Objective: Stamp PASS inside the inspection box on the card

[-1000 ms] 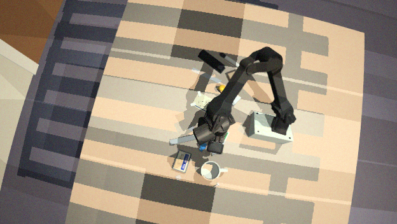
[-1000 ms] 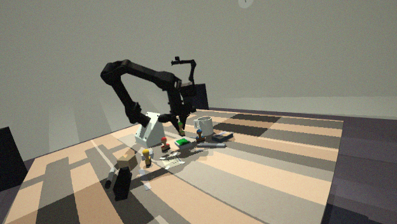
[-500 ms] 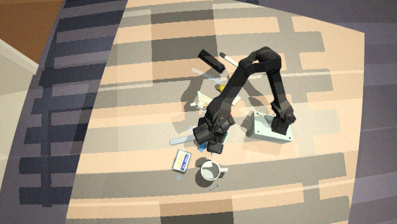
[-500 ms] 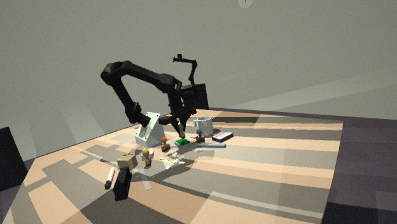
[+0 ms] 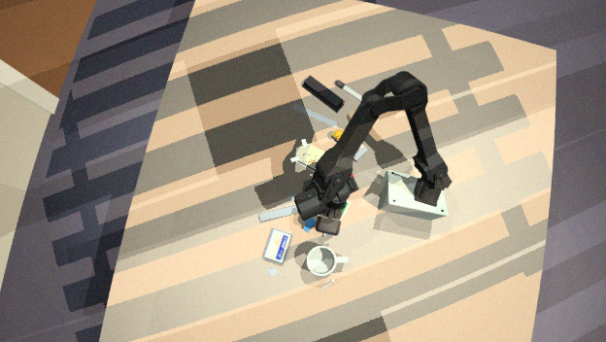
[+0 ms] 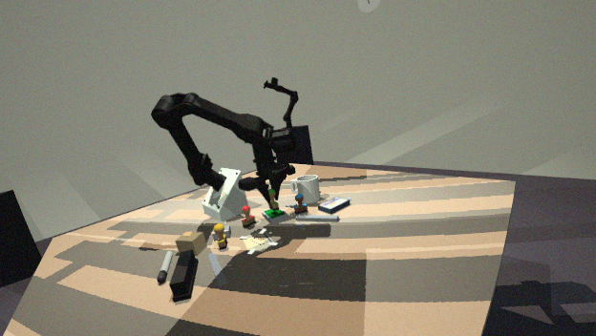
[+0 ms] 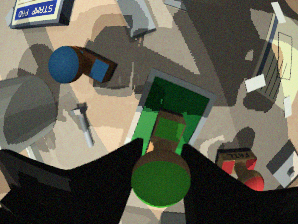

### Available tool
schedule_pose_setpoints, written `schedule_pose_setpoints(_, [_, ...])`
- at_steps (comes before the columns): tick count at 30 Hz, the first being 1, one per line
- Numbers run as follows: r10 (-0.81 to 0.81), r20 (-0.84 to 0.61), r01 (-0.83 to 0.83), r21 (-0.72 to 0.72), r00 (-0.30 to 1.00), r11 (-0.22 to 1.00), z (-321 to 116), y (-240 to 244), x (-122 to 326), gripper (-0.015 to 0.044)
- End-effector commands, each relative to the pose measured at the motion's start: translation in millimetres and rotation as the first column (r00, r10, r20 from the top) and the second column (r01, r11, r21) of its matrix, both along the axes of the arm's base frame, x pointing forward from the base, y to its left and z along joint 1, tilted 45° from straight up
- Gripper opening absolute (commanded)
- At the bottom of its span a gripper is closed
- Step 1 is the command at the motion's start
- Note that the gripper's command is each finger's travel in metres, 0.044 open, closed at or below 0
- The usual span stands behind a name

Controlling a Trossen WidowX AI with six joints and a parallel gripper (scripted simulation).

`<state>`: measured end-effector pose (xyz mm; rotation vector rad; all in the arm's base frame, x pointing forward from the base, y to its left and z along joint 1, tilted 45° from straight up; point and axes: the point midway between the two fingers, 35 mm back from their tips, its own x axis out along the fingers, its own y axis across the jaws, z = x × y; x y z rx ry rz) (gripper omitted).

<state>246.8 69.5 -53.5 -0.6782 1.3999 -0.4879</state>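
My gripper (image 6: 272, 199) (image 7: 162, 147) is shut on the green-knobbed stamp (image 6: 271, 192) (image 7: 161, 183), held upright by its handle. The stamp's wooden block is over the green ink pad (image 6: 274, 214) (image 7: 182, 95), at or just above its surface; contact cannot be told. Its underside and print text are hidden. The cream card (image 5: 311, 154) (image 6: 258, 242) (image 7: 291, 88) lies taped down, with a printed box outline showing in the wrist view. The red stamp (image 6: 246, 216) (image 7: 252, 181), marked FAIL, stands beside the pad. The arm hides my fingertips in the top view.
A blue-knobbed stamp (image 5: 310, 223) (image 6: 300, 203) (image 7: 65, 65), mug (image 5: 321, 260) (image 6: 308, 189) (image 7: 25, 112) and box labelled STAMP PAD (image 5: 278, 247) (image 6: 334, 205) (image 7: 42, 11) stand nearby. A yellow stamp (image 5: 338, 135) (image 6: 220, 232), black block (image 5: 322, 93) (image 6: 183, 276) and pale bracket (image 5: 413, 210) are farther off.
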Motion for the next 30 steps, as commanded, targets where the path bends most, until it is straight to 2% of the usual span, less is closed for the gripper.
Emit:
schedule_pose_setpoints(1, [0.004, -0.006, -0.004, -0.009, 1.0, 1.0, -2.2, -3.6, -1.0, 0.0])
schedule_pose_setpoints(30, [-0.002, 0.001, 0.002, -0.009, 1.0, 1.0, -9.9, -12.1, -0.3, 0.0])
